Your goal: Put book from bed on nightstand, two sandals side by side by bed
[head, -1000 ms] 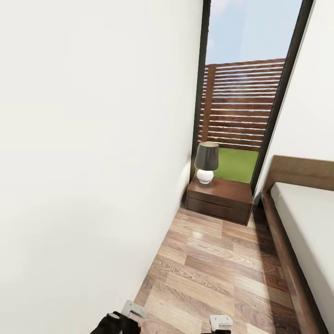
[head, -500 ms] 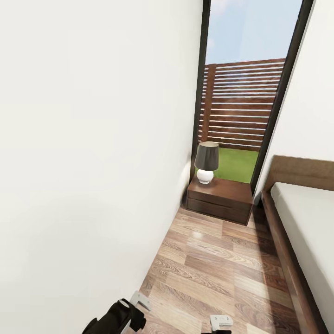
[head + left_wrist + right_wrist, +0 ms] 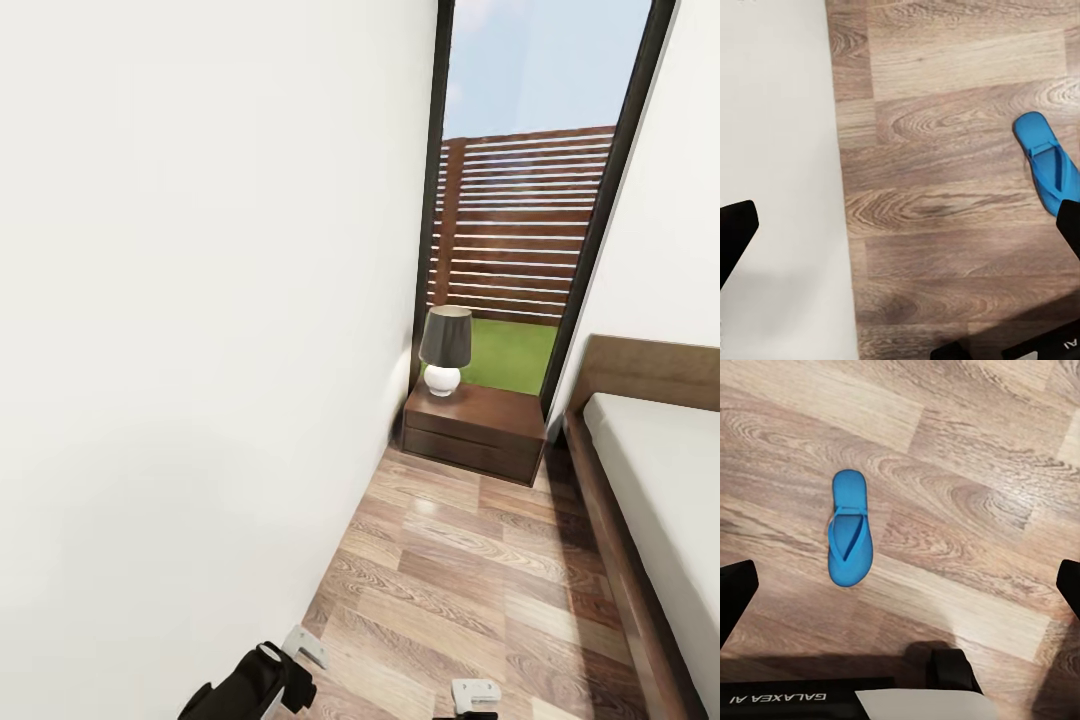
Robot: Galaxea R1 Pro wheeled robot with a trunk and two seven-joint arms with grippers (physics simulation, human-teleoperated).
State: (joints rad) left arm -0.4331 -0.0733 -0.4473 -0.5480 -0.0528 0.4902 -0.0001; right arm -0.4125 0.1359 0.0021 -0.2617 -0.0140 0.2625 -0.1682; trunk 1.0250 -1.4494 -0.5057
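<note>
From the head view, the low dark reddish-brown wood nightstand point(image 3: 473, 428) sits at twelve o'clock under the tall dark-framed window point(image 3: 530, 200), a dark-shaded lamp point(image 3: 445, 350) on top. The off-white mattress bed point(image 3: 660, 500) runs along at three o'clock. A bright blue flat flip-flop point(image 3: 849, 537) lies flat on the wood-plank floor point(image 3: 470, 580), and the right gripper point(image 3: 900, 585) hangs over it, fingers spread wide apart, likely lining up a pick. The left gripper point(image 3: 900, 225) is likewise spread by the white wall point(image 3: 776, 180), empty. The book isn't where I can see it.
</note>
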